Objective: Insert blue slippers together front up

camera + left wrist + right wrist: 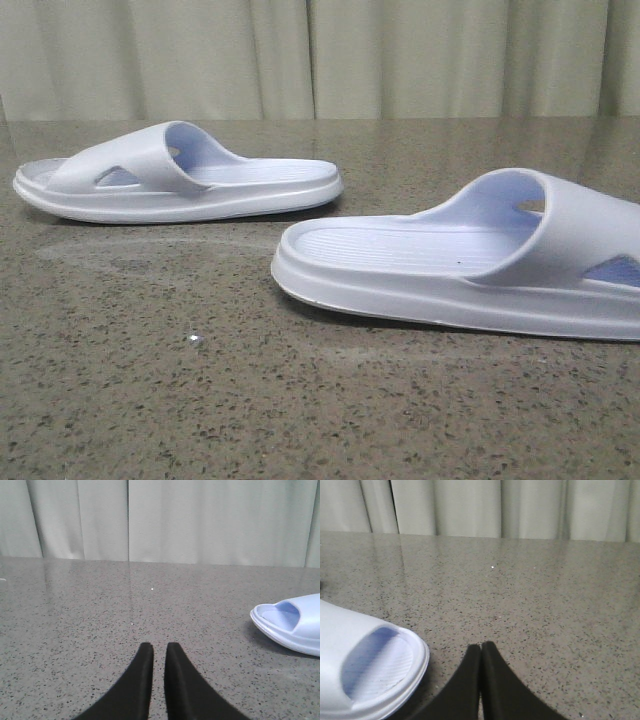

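Observation:
Two pale lavender-blue slippers lie sole-down and apart on the speckled table. One slipper (180,175) is at the far left, its strap end pointing left. The other slipper (470,265) is nearer, at the right, its strap end pointing right and running out of frame. My left gripper (155,647) is empty, its jaws nearly together with a thin slit, low over bare table; one slipper's end (292,625) lies off to its side. My right gripper (481,646) is shut and empty, with a slipper's end (365,670) close beside it. Neither gripper shows in the front view.
The grey-brown speckled stone table (200,380) runs back to a pale curtain (320,60) behind its far edge. A small bright speck (195,340) lies on the table in front of the left slipper.

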